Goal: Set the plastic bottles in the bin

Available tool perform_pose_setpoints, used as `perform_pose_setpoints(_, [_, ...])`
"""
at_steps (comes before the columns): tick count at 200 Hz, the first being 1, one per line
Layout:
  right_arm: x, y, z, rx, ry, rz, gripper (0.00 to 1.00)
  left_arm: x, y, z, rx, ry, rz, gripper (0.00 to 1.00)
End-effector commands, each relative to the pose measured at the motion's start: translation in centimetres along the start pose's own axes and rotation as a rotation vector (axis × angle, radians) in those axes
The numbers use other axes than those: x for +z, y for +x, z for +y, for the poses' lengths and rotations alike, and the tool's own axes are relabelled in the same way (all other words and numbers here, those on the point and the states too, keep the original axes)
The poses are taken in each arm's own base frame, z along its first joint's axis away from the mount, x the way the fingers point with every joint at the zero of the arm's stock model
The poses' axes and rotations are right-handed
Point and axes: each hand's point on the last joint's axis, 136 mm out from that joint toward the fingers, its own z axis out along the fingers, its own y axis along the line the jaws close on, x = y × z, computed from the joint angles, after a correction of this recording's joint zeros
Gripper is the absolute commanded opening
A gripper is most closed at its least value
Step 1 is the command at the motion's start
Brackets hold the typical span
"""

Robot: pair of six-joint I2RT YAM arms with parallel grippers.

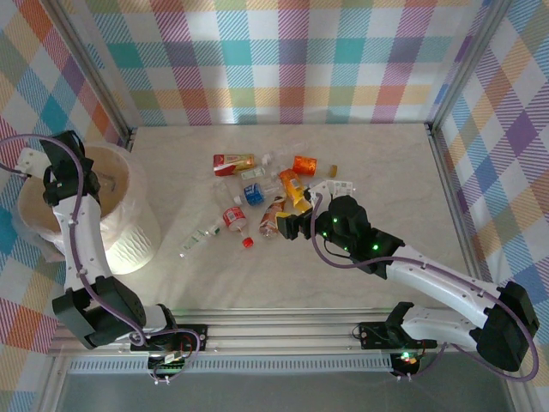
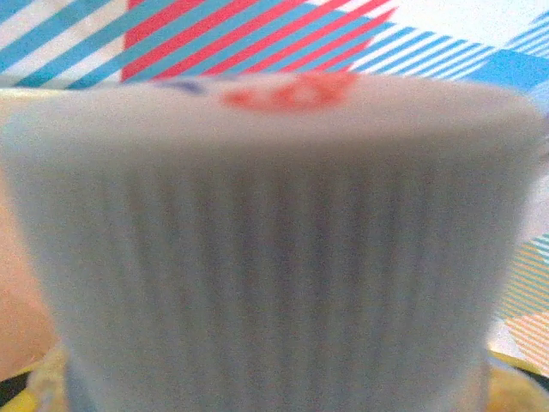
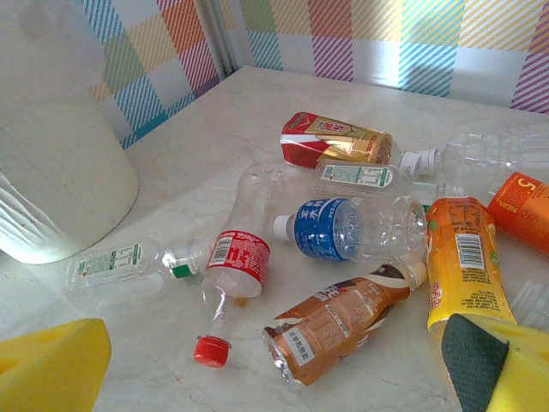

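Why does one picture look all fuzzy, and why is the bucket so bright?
Left wrist view: the ribbed white cap sits too close to the lens, so it blurs. Right wrist view: the blue-label bottle is sharp, but the bin is washed out by glare. Top external view: its wall glows too.

A pale cream, marble-patterned table (image 1: 377,172), seen from above. A big round white bin (image 1: 129,236) stands at its left edge. Near the middle lies a loose cluster of small plastic bottles (image 1: 257,193) — all on their sides, several touching. Among them are a red-and-gold bottle (image 1: 233,162) farthest back, an orange bottle (image 1: 304,163) to its right, a clear blue-labelled bottle (image 1: 253,195), a red-labelled bottle (image 1: 234,219) (red cap toward the near edge), and a clear green-capped bottle (image 1: 202,239) nearest the bin.
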Motion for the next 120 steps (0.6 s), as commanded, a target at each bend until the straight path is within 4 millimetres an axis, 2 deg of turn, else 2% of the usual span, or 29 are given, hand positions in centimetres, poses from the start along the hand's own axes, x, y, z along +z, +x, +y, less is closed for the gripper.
perform_pose_setpoints(1, [-0.1,-0.1,-0.1,-0.015,0.005,-0.011,1.0,0.9,-0.8,0.9,-0.081,-0.045,-0.053,0.55])
perform_pose_setpoints(49, [-0.1,-0.1,-0.2,-0.019,0.01,-0.011,1.0,1.0,-0.3,1.0,-0.095,-0.079,-0.001,0.8])
perform_pose_setpoints(87, [0.0,-0.2,-0.2,-0.017,0.008,-0.013,1.0,-0.7,-0.8,0.5,-0.096,-0.031,0.01,0.93])
perform_pose_setpoints(120, [0.3,-0.3,0.1,-0.019,-0.003,-0.011,1.0,-3.2,-1.6,-0.8,-0.07,0.054,-0.011,1.0])
